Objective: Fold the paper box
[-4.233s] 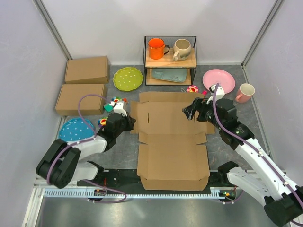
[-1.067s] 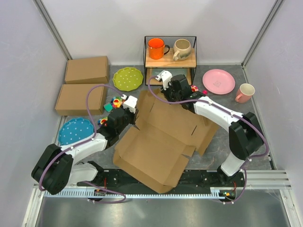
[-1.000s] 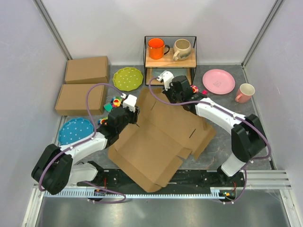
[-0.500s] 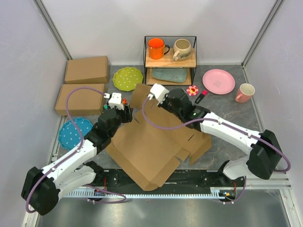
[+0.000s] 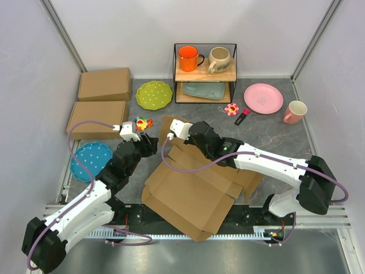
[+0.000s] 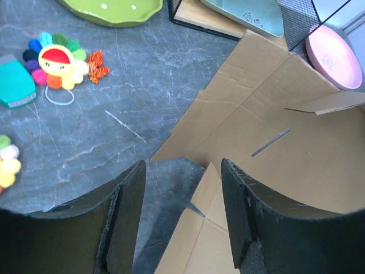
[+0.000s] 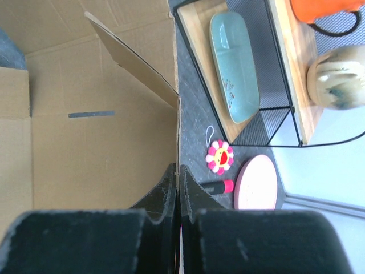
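The paper box (image 5: 194,194) is a flat brown die-cut sheet lying askew in the middle of the table, one far flap standing up. My right gripper (image 5: 187,132) is at the sheet's far edge. In the right wrist view it (image 7: 178,168) is shut, with the thin cardboard edge (image 7: 178,123) pinched between its fingers. My left gripper (image 5: 149,142) hovers by the sheet's left side. In the left wrist view it (image 6: 182,171) is open, nothing between its fingers, above a corner of the paper box (image 6: 274,148) and bare table.
Two ready-made cardboard boxes (image 5: 104,84) (image 5: 97,119) sit at the back left. Near them are a green plate (image 5: 154,94), a blue plate (image 5: 91,157) and small toys (image 5: 141,123). A wire shelf (image 5: 204,74) with mugs stands behind. A pink plate (image 5: 263,97) and pink mug (image 5: 295,112) sit right.
The right gripper has dragged the sheet's far edge toward the near left and the sheet has turned and slid. The left arm has risen, jaws now open.
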Controlling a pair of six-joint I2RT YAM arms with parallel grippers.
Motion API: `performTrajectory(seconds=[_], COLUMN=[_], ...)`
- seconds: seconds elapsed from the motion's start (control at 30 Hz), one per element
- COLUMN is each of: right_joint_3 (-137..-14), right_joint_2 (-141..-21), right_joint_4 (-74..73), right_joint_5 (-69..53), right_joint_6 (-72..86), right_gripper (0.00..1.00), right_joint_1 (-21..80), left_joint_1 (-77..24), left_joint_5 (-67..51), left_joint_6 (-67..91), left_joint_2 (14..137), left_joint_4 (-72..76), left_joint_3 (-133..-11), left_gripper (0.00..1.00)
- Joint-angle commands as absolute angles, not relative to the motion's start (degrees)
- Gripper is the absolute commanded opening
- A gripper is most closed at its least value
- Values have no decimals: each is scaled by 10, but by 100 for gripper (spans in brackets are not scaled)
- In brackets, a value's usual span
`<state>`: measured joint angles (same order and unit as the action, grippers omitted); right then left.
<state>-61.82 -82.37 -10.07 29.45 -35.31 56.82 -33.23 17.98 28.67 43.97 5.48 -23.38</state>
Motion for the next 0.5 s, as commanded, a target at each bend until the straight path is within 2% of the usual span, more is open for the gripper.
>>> performTrajectory(seconds=[0.0, 0.23, 0.47], right_joint_3=[-627, -559, -534], right_joint_2=[-812, -788, -780], right_joint_4=[-120, -70, -51], right_joint_5=[331, 381, 403], right_joint_6=[-310, -266, -267], right_gripper=[2, 0, 0], right_joint_1=[570, 584, 611], left_joint_1=[-333, -334, -337], left_joint_5=[192, 95, 47], left_joint_6=[383, 424, 416], left_joint_2=[401, 363, 457], left_joint_4=[51, 125, 162], left_joint_3=[-203, -116, -127], left_gripper=[63, 72, 74])
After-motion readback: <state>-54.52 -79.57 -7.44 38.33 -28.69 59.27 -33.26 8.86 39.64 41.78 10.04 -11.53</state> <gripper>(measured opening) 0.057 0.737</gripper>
